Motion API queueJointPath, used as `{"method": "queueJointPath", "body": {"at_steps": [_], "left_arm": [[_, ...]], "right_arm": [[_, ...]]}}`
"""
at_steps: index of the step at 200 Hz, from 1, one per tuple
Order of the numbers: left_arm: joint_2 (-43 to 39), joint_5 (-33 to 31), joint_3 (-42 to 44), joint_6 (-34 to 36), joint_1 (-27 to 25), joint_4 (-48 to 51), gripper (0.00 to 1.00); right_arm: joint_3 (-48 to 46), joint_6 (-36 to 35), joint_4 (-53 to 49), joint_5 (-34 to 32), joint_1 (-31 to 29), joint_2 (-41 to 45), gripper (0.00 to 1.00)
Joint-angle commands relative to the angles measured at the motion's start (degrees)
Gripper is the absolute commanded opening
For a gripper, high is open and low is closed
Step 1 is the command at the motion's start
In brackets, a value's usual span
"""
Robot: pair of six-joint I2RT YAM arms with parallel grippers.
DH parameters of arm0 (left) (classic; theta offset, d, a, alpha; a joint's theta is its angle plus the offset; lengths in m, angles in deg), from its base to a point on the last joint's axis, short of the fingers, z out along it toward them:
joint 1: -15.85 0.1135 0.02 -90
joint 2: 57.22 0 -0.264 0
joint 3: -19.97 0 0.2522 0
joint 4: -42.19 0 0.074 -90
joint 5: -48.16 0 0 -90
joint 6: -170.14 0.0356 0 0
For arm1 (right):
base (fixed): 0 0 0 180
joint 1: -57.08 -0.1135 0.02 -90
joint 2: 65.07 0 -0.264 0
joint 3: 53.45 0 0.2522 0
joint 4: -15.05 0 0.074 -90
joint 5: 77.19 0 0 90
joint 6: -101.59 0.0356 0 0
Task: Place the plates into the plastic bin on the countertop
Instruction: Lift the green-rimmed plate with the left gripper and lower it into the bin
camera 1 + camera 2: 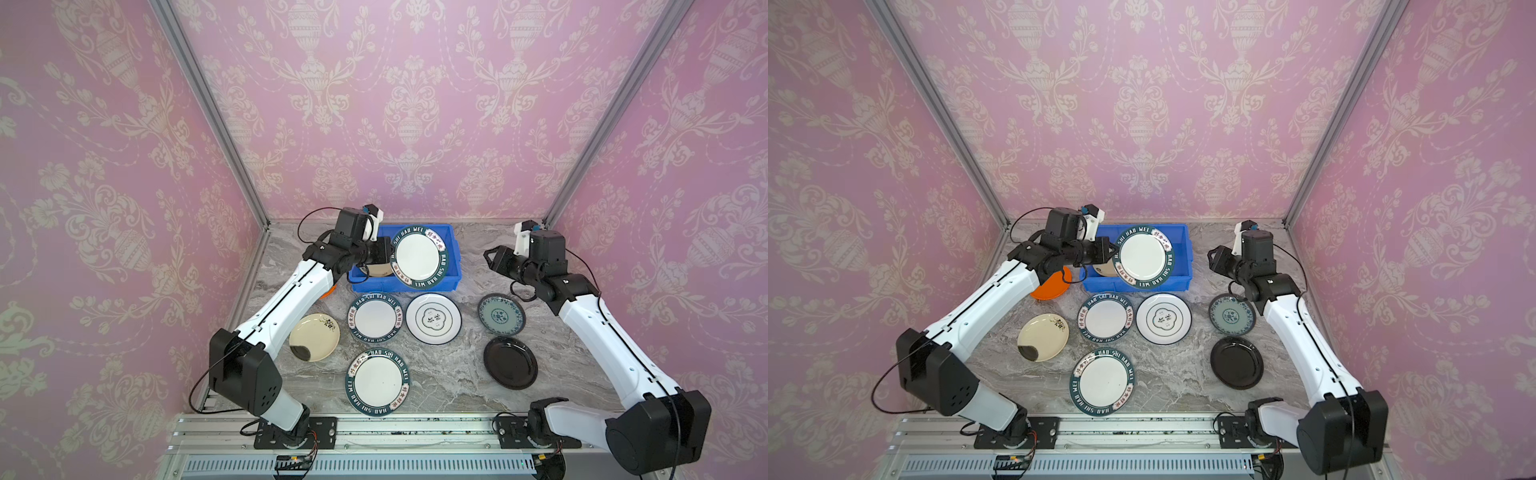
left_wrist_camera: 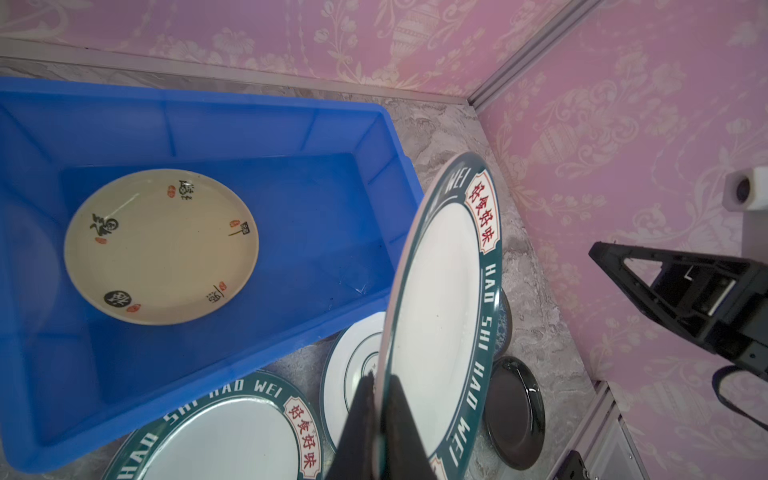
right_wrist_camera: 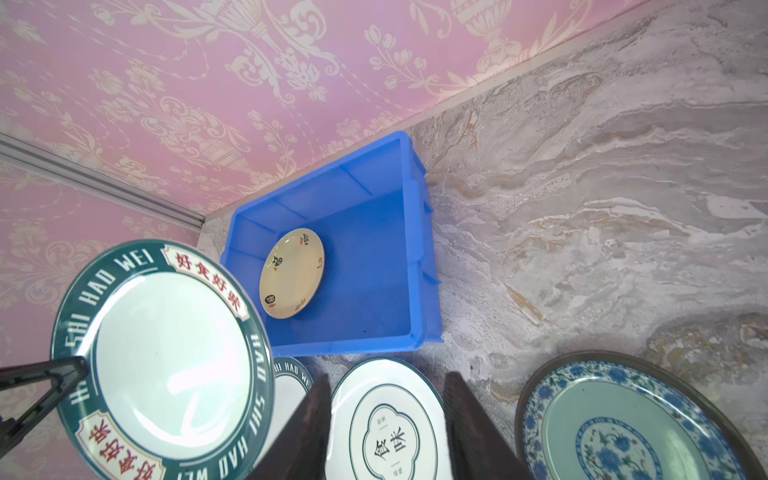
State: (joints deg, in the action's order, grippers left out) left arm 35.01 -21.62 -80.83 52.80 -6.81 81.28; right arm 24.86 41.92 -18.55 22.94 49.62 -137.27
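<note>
left gripper (image 2: 380, 384) clenched on the rim of a teal-rimmed plate (image 1: 419, 257), held tilted just above the blue bin (image 1: 453, 243), whose bare floor beside the cream plate (image 2: 162, 245) lies below it; right gripper (image 1: 489, 258) half-open, empty, well apart rightward.

Bin (image 1: 452, 284) sat at the back of the counter (image 1: 457, 386), plate one (image 2: 161, 246) in its left half. My left hand (image 2: 380, 380) held plate two (image 1: 419, 257) tilted over its front right. In front of the bin, plate three (image 1: 375, 318) and plate four (image 1: 433, 318) lay side by side, plate five (image 1: 377, 381) in front of three, plate six (image 1: 314, 336) left of three. Way over on the right, plate seven (image 1: 500, 314) lay behind plate eight (image 1: 510, 363).
</note>
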Motion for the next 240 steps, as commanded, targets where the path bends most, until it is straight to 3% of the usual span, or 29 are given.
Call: {"method": "queueJointPath", "body": {"at_steps": [1,43,84,164,240], "left_arm": [[8.2,3.1,-6.7,-5.5,1.8,-5.7,0.00],[21.5,5.6,-17.3,-8.9,3.1,-5.1,0.00],[28.5,5.7,-20.8,-10.7,3.6,-6.0,0.00],[34.9,2.7,-21.8,-11.4,3.6,-6.2,0.00],[38.6,4.1,-21.7,-11.8,3.1,-7.4,0.00]], "right_arm": [[4.5,1.9,-1.5,1.3,0.5,-4.1,0.46],[9.5,6.1,0.1,5.4,0.7,-10.7,0.45],[12.3,7.8,0.8,7.3,0.7,-14.8,0.45],[14.5,6.9,-0.6,8.4,0.6,-17.8,0.45],[13.4,7.1,-0.2,8.5,0.6,-18.5,0.45]]}}
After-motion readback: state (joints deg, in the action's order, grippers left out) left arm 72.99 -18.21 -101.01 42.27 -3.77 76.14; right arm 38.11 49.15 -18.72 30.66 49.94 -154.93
